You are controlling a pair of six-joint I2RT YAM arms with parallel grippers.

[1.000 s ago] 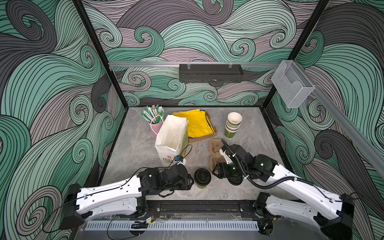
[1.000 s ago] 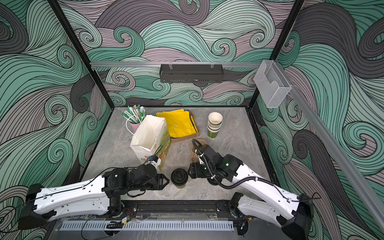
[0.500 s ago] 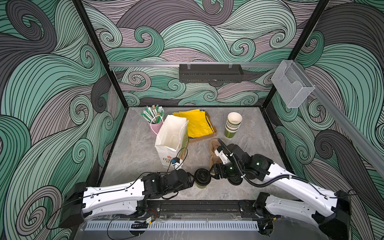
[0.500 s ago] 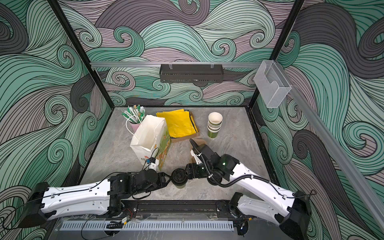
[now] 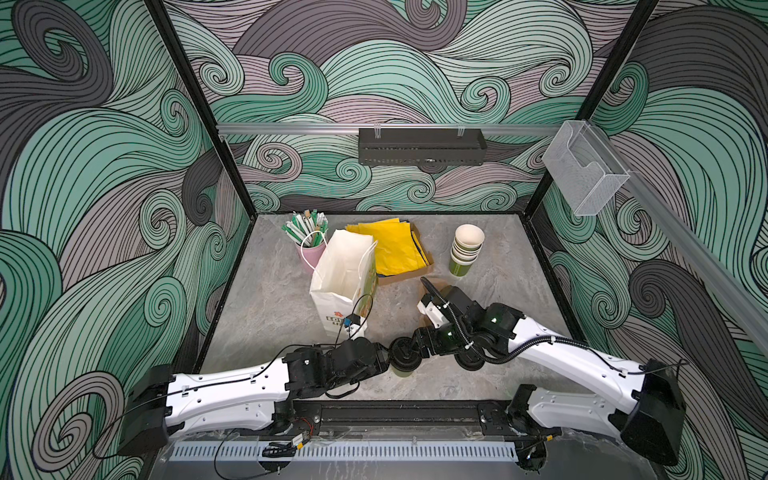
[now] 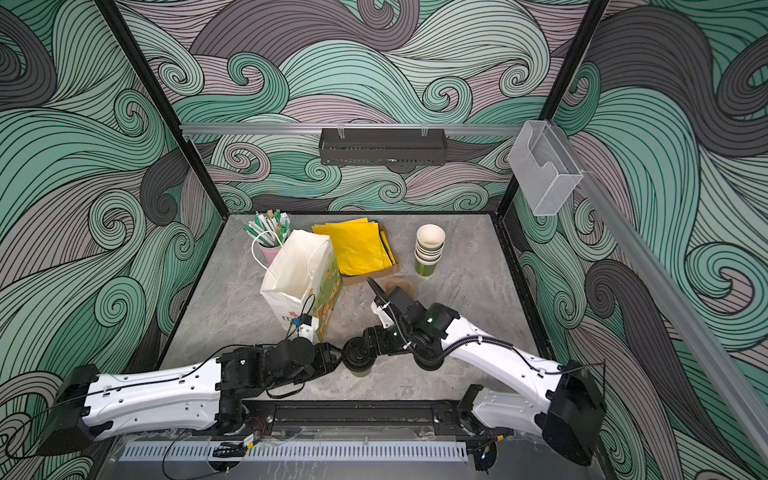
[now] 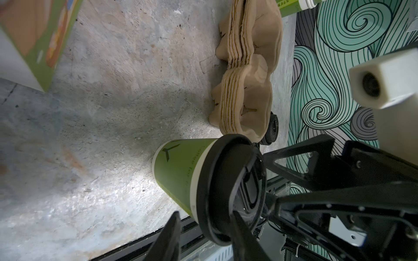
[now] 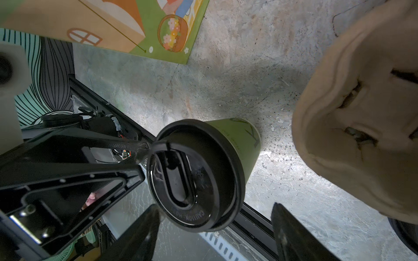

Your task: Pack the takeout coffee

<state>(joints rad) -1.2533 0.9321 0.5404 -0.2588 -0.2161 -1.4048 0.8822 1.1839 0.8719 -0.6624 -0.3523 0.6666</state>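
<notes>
The takeout coffee [image 5: 404, 360] [image 6: 358, 360], a green cup with a black sip lid, stands upright near the table's front edge. My left gripper [image 5: 385, 360] [image 6: 339, 357] reaches it from the left. In the left wrist view its jaws [image 7: 205, 213] are open and straddle the lid's rim [image 7: 217, 180]: one finger lies over the lid's top, the other stands clear of the cup wall. My right gripper [image 5: 418, 354] [image 6: 370, 351] comes from the right. In the right wrist view it [image 8: 214, 205] is wide open, a finger on either side of the lid [image 8: 199, 174], touching nothing.
An open white paper bag [image 5: 345, 270] [image 6: 297, 266] stands just behind the cup. Behind it are a pink cup of sticks [image 5: 309, 239], yellow napkins [image 5: 395, 249] and stacked lidless green cups [image 5: 465, 249]. Brown cup carriers [image 7: 246, 74] [image 8: 362, 113] lie under the right arm. A loose black lid [image 7: 271, 128] lies beside them.
Both grippers have closed in on the cup: the left slid right until its fingers reached the lid, the right moved left over it. The cup has not moved.
</notes>
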